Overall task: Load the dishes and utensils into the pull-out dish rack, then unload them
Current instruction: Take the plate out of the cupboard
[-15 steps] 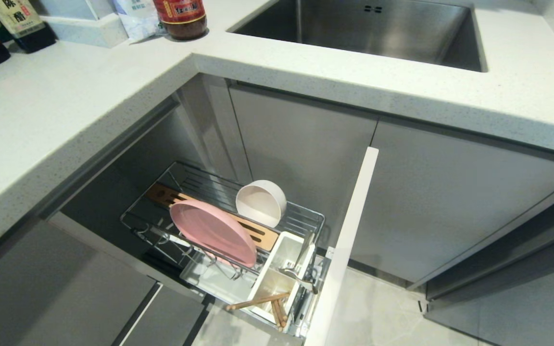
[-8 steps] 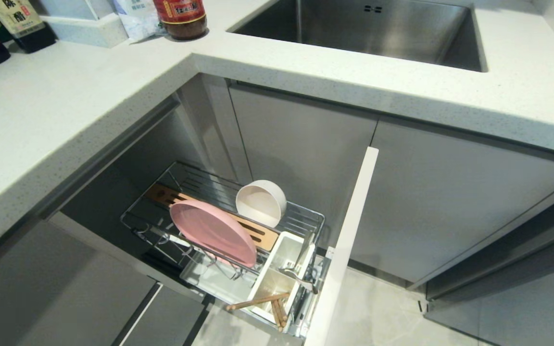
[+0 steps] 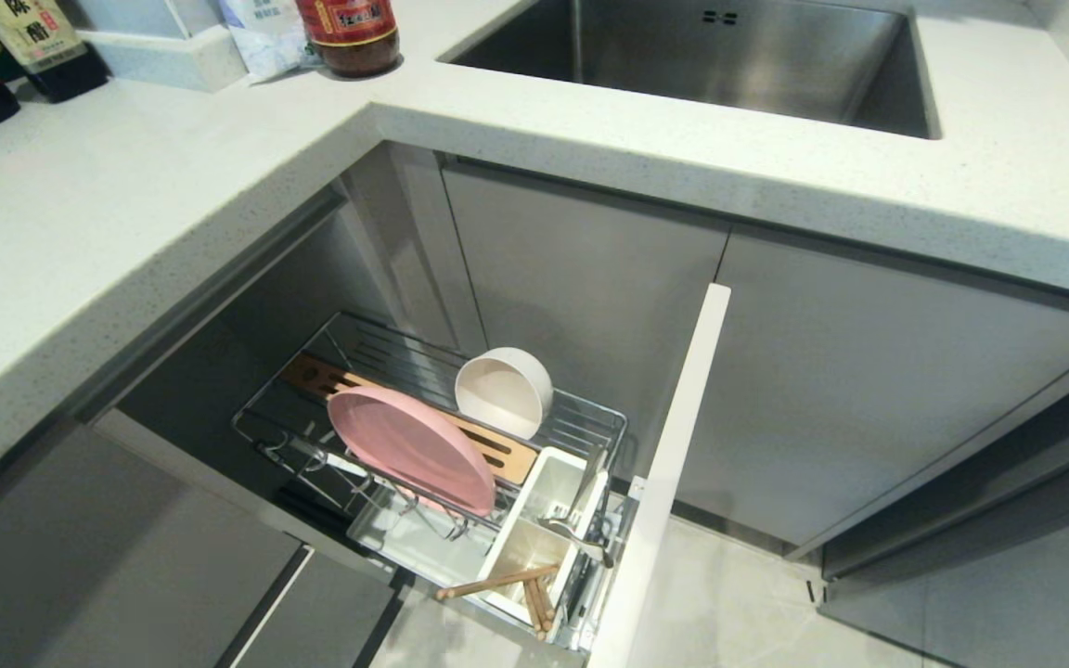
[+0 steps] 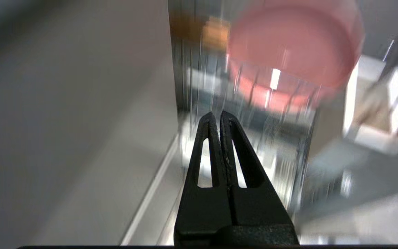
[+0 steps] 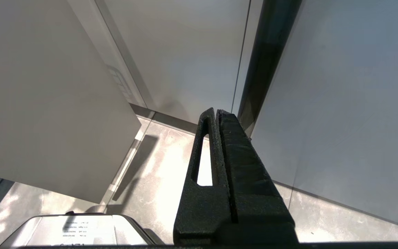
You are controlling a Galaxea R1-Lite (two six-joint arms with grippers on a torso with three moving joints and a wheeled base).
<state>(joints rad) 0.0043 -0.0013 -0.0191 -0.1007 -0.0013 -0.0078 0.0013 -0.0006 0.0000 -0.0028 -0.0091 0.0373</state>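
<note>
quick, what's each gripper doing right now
left gripper: shut, holding nothing, near the pink plate.
right gripper: shut, holding nothing, over the floor.

White speckled countertop with steel sink, grey cabinet doors, pale floor.

Neither arm appears in the head view. The left tool, seen from its own wrist camera, has its two black fingers pressed together, holding nothing. The right tool likewise has its fingers closed tip to tip and empty.
</note>
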